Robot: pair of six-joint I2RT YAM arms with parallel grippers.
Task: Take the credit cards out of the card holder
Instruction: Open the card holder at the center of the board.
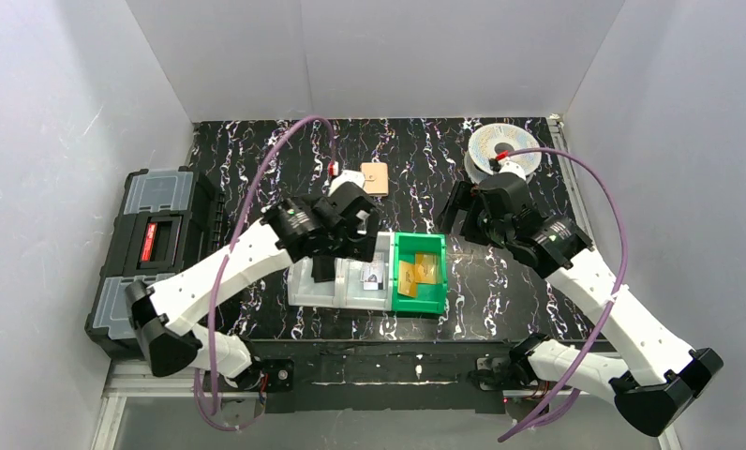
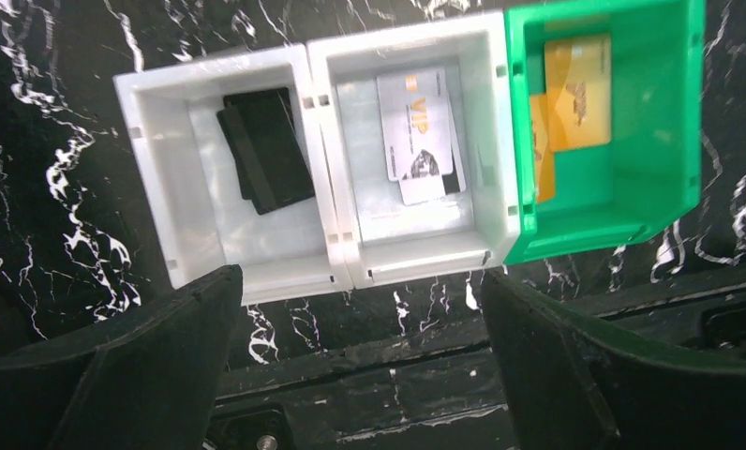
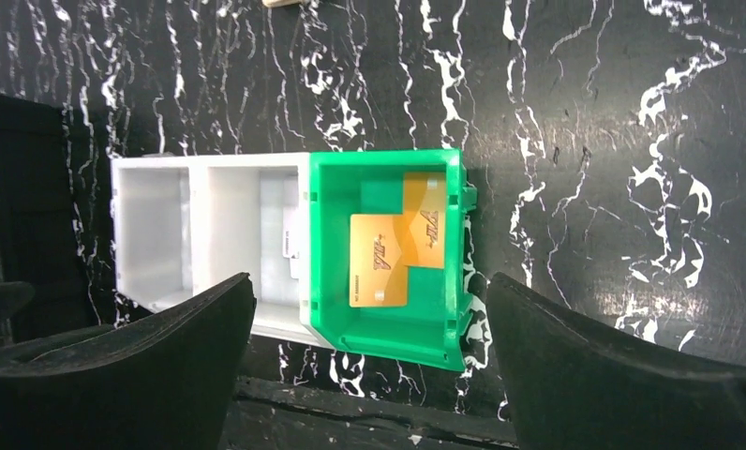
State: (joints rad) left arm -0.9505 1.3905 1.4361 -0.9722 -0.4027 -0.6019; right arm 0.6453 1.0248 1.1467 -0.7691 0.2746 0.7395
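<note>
A: Your left hand (image 2: 360, 279) is spread wide and holds nothing.
B: Your right hand (image 3: 369, 281) is spread wide too, and empty.
A: Look under your left hand. Silvery credit cards (image 2: 414, 131) lie in the middle white bin (image 2: 407, 33), next to the green bin (image 2: 688, 112).
B: Farther back, your tan card holder (image 1: 377, 177) lies on the surface (image 1: 425, 150), well apart from the bins.

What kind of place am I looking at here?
Likely a robotics test booth, not a home or shop: plain white walls box in a marbled table, and a left arm and right arm are bolted at its edge.
</note>
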